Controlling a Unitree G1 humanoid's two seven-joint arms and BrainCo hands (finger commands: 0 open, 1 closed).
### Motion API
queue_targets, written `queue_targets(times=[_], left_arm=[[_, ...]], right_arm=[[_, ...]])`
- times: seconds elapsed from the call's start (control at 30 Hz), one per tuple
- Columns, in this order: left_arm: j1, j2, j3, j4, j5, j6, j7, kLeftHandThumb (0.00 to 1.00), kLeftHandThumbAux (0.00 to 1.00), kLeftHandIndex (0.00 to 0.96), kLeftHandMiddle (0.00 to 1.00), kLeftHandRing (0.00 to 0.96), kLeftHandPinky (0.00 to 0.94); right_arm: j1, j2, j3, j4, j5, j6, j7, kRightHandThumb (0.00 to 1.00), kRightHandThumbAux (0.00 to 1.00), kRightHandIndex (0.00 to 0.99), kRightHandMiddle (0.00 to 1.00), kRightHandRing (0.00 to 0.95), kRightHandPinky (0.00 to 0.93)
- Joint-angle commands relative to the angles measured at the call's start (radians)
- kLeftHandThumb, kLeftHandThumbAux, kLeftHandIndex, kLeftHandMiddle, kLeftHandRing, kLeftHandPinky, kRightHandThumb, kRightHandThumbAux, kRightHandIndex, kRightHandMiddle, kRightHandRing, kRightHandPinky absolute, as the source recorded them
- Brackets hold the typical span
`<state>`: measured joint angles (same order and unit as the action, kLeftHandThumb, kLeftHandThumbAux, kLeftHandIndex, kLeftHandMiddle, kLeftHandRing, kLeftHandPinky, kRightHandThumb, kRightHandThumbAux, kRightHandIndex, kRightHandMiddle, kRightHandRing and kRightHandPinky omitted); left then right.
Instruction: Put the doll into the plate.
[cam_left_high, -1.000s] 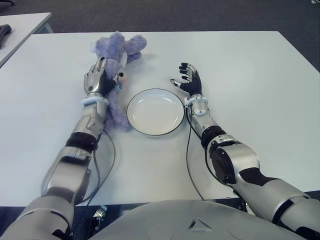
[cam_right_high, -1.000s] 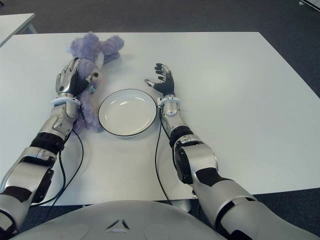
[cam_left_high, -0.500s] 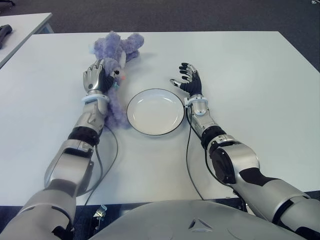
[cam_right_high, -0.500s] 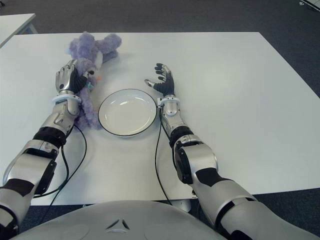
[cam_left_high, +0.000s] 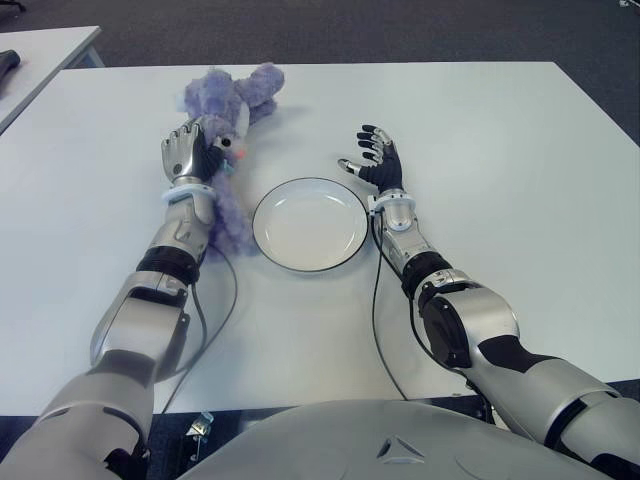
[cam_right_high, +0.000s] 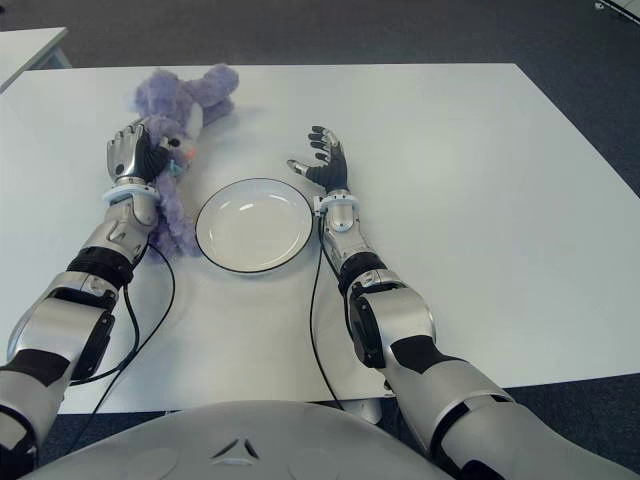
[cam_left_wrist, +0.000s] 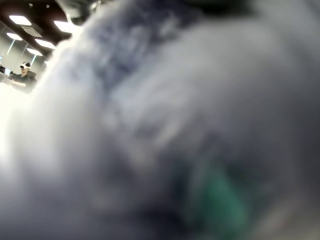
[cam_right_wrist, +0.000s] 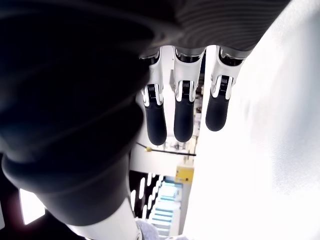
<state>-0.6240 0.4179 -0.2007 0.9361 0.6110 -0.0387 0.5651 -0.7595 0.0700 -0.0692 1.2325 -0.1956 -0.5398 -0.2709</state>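
1. The left hand (cam_left_high: 186, 155) has its fingers curled into the purple plush doll (cam_left_high: 228, 120), at about 10 o'clock from the plate (cam_left_high: 309, 223). It appears to grip the doll about its middle. The left wrist view is filled with fur, which fits a close hold.
2. The doll lies on the white table (cam_left_high: 500, 150), its legs trailing toward the robot beside the left forearm and just short of the plate rim at 9 o'clock. It is not in the plate.
3. The right hand (cam_right_high: 325, 160) shows at 1 o'clock of the plate, fingers spread, holding nothing.
4. Judgement on the step in hand: secure the grip, lift until the limp legs clear the rim, carry toward 4 o'clock over the plate centre, lower, then release. Soft plush may sag or drag the plate if lifted too little.
5. Not determinable: how much of the doll the fingers enclose, since the hand's back faces the eye views. The wrist view gives no finger detail. The plate's inside looks bare.
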Motion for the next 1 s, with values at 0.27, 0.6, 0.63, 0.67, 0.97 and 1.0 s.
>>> queue_targets(times=[0.27,0.6,0.63,0.67,0.97,1.0], left_arm=[[0.061,-0.065,0.01,0.094,-0.047,0.094,0.003,0.961,0.611,0.734,0.5,0.816,0.837],[0.065,-0.066,0.016,0.064,-0.052,0.117,-0.017,0.96,0.612,0.738,0.5,0.814,0.825],[0.067,-0.066,0.016,0.059,-0.054,0.12,-0.02,0.959,0.612,0.737,0.5,0.814,0.824],[0.067,-0.065,0.016,0.055,-0.055,0.122,-0.022,0.959,0.612,0.737,0.5,0.814,0.824],[0.11,-0.041,0.019,-0.086,-0.05,0.164,-0.052,0.957,0.613,0.731,0.5,0.81,0.814],[0.12,-0.034,0.02,-0.122,-0.048,0.178,-0.063,0.957,0.613,0.73,0.5,0.811,0.814]], right_arm=[[0.207,0.018,-0.01,0.128,0.004,0.087,-0.001,0.109,0.965,0.174,0.241,0.217,0.224],[0.209,0.021,-0.01,0.127,0.005,0.084,-0.006,0.111,0.966,0.177,0.242,0.216,0.222],[0.209,0.021,-0.01,0.127,0.004,0.084,-0.006,0.109,0.964,0.176,0.241,0.215,0.221],[0.209,0.021,-0.009,0.127,0.004,0.084,-0.006,0.108,0.964,0.176,0.24,0.215,0.221],[0.208,0.02,-0.008,0.128,0.004,0.087,0.0,0.108,0.969,0.171,0.236,0.211,0.22],[0.208,0.021,-0.008,0.128,0.004,0.087,0.001,0.111,0.969,0.171,0.235,0.211,0.219]])
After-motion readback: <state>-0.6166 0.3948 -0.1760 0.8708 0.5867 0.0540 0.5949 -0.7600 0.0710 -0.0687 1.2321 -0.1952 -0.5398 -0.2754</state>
